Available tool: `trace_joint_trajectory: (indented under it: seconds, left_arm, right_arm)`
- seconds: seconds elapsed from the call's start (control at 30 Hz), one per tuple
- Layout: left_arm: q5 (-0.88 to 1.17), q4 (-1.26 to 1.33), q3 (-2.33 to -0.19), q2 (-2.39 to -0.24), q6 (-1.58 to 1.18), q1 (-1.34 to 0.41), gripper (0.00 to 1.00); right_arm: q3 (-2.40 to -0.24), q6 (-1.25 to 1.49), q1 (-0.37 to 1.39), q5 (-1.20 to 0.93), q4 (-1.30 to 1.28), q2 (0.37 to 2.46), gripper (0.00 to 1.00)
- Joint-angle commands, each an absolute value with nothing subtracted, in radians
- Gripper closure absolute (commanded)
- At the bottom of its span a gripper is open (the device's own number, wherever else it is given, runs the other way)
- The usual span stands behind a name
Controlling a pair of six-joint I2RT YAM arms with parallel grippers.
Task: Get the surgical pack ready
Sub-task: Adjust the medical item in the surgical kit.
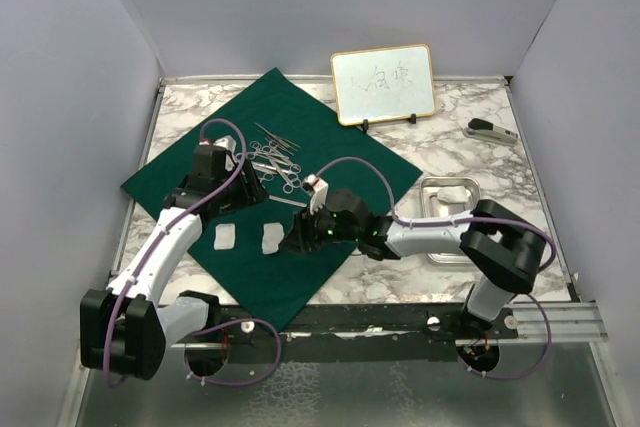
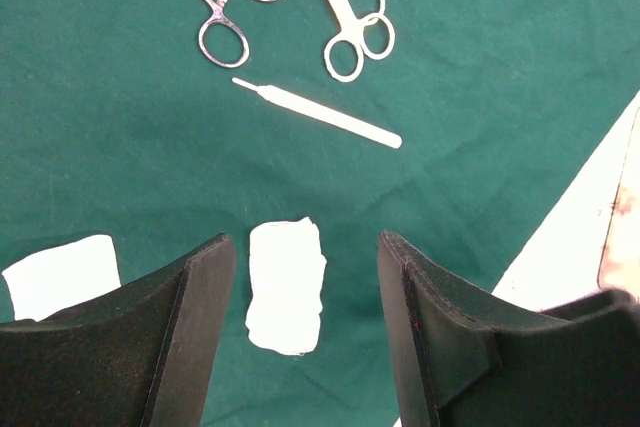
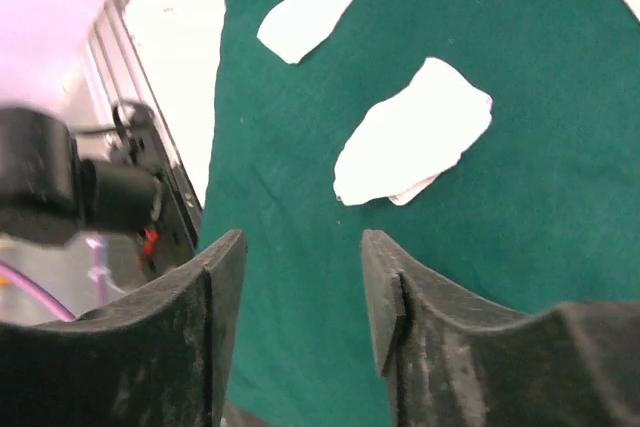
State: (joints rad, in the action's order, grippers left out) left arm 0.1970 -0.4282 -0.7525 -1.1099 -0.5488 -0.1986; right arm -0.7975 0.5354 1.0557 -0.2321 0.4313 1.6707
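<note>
- Hovering over the green cloth [image 1: 265, 292], left gripper [image 2: 305, 242] has its jaws spread, empty; a gauze square [image 2: 287, 287] lies flat beneath them.
- Right gripper [image 3: 302, 242] is also spread, empty, low over the cloth's near part, with two gauze pieces [image 3: 415, 132] just beyond.
- Instruments [image 1: 275, 157] are piled on the far part of the cloth.
- Steel tray [image 1: 470, 187] sits on the table [image 1: 470, 157], right of the cloth.

Both arms crowd the middle of the green cloth [image 1: 330, 162]. The left gripper [image 1: 232, 205] hangs near-left of the instrument cluster [image 1: 275, 159], and the right gripper [image 1: 303, 237] sits just right of the gauze squares [image 1: 270, 238]. Bare cloth shows at the far and near corners. On the right, bare marble table [image 1: 450, 147] lies between the upright whiteboard [image 1: 383, 85] and the steel tray [image 1: 450, 209].
</note>
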Motion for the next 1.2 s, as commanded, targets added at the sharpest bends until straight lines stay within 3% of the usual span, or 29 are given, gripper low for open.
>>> trace_joint_trajectory:
  seconds: [0.0,0.3,1.07,1.17]
  left_arm:
    - [0.178,-0.460,-0.788,-1.077,-0.545,-0.201,0.38]
    - [0.190,-0.462,-0.775,-1.036,-0.531,-0.202,0.38]
    - [0.210,-0.461,-0.797,-1.042,-0.510,-0.202,0.38]
    - [0.212,-0.461,-0.795,-1.041,-0.507,-0.202,0.38]
  right_arm:
    - [-0.846,1.021,1.000,-0.210,0.384,1.759,0.54]
    - [-0.940,1.036,0.907,-0.367,0.430,1.932,0.69]
    - [-1.006,0.993,0.906,-0.359,0.413,2.059,0.72]
    - [-1.006,0.993,0.907,-0.365,0.425,2.060,0.76]
